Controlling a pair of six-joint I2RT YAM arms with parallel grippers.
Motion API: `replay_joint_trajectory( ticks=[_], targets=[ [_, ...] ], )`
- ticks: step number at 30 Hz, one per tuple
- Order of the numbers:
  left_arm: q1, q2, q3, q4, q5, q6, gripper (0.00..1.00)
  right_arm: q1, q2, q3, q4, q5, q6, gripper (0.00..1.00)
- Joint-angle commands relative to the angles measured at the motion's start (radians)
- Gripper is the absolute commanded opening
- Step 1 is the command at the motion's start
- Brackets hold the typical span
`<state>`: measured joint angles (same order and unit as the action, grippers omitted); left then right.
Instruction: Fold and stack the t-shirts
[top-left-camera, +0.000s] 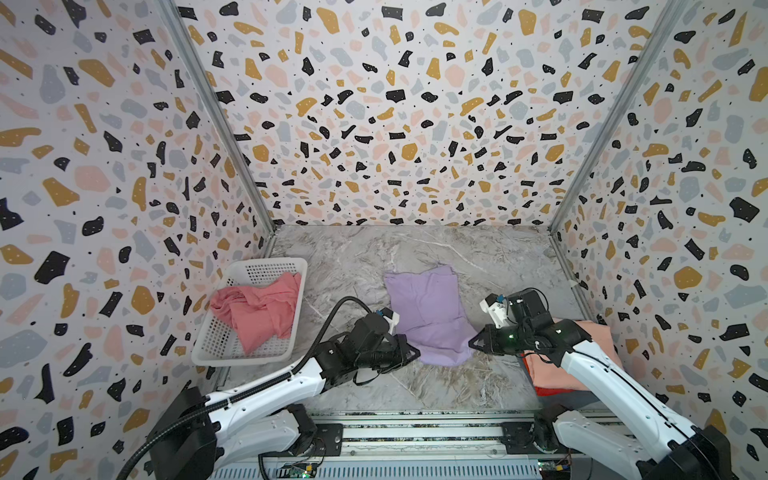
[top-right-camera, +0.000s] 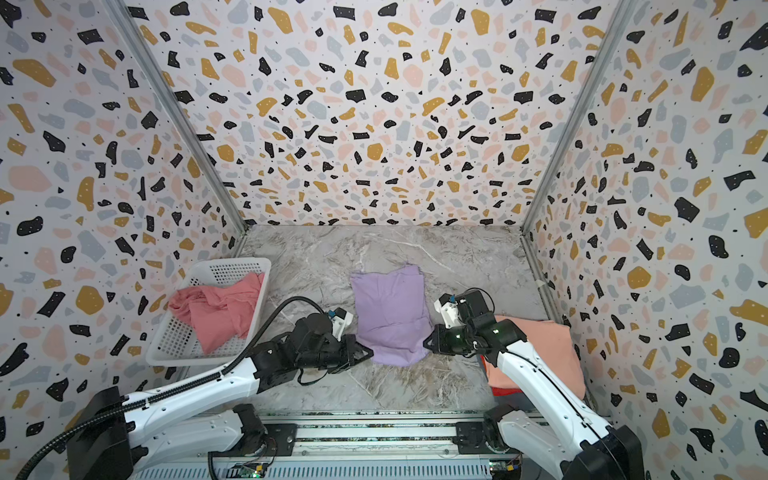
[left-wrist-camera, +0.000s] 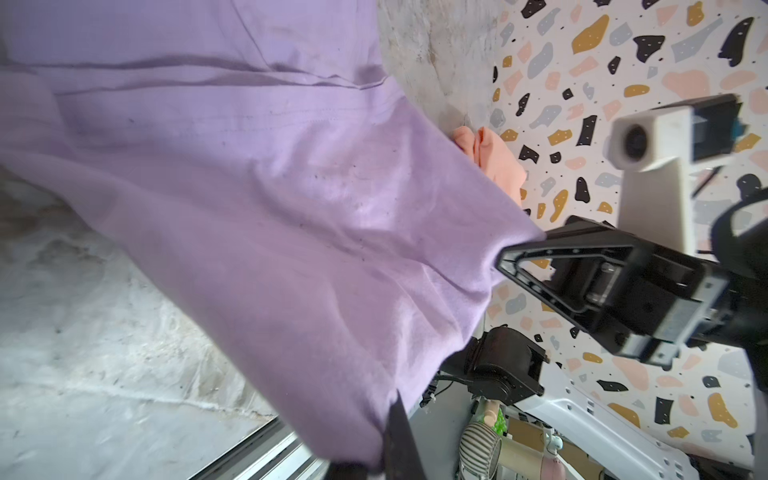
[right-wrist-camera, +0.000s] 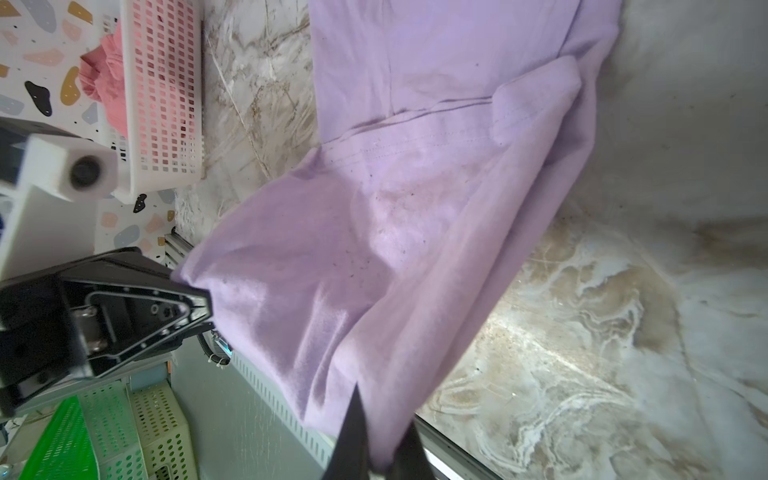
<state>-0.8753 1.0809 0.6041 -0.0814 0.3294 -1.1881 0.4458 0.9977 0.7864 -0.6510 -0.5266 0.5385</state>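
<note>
A lilac t-shirt (top-left-camera: 428, 316) (top-right-camera: 392, 313) lies partly folded in the middle of the marble table, its near edge lifted off the surface. My left gripper (top-left-camera: 415, 354) (top-right-camera: 369, 353) is shut on the near left corner of that shirt (left-wrist-camera: 291, 232). My right gripper (top-left-camera: 471, 343) (top-right-camera: 426, 344) is shut on its near right corner (right-wrist-camera: 415, 208). A rose pink t-shirt (top-left-camera: 259, 309) (top-right-camera: 220, 311) lies crumpled in the white basket (top-left-camera: 216, 349). A folded peach t-shirt (top-left-camera: 582, 361) (top-right-camera: 540, 353) lies on a red one (top-right-camera: 505, 391) at the near right, partly hidden by the right arm.
The basket (top-right-camera: 170, 349) stands against the left wall. Patterned walls close in the table on three sides. A metal rail (top-left-camera: 415, 432) runs along the near edge. Bare marble (top-left-camera: 395, 249) shows behind the lilac shirt.
</note>
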Motion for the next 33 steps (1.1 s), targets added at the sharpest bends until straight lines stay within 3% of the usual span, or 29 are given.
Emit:
replay_joint_trajectory(
  ticks=[1,9,17,19,23,24,26,29,33],
  targets=[
    [0.037,0.031,0.07,-0.016,-0.018,0.045,0.0,0.003,0.034,0.096,0.05,0.034,0.032,0.04],
    [0.278,0.194,0.263,0.013,0.093,0.219,0.0,-0.027,0.28,0.275,0.229,0.057,0.037,0.04],
    [0.45,0.579,0.576,-0.031,0.219,0.41,0.0,-0.103,0.687,0.541,0.397,-0.005,0.036,0.04],
    [0.495,0.674,0.638,-0.039,0.224,0.436,0.0,-0.11,0.818,0.642,0.413,0.003,0.046,0.04],
    [0.578,0.86,0.74,-0.001,0.226,0.43,0.0,-0.119,1.052,0.82,0.457,0.096,0.094,0.13],
    [0.595,0.904,0.773,-0.005,0.228,0.424,0.09,-0.123,1.089,0.858,0.458,0.124,0.107,0.21],
    [0.621,0.995,0.853,-0.008,0.248,0.419,0.36,-0.139,1.148,0.908,0.484,0.162,0.129,0.45],
    [0.652,1.078,0.952,-0.018,0.255,0.414,0.45,-0.158,1.15,0.907,0.554,0.181,0.139,0.61],
    [0.678,1.088,0.997,-0.042,0.235,0.439,0.55,-0.164,1.078,0.845,0.606,0.199,0.12,0.65]
  ],
)
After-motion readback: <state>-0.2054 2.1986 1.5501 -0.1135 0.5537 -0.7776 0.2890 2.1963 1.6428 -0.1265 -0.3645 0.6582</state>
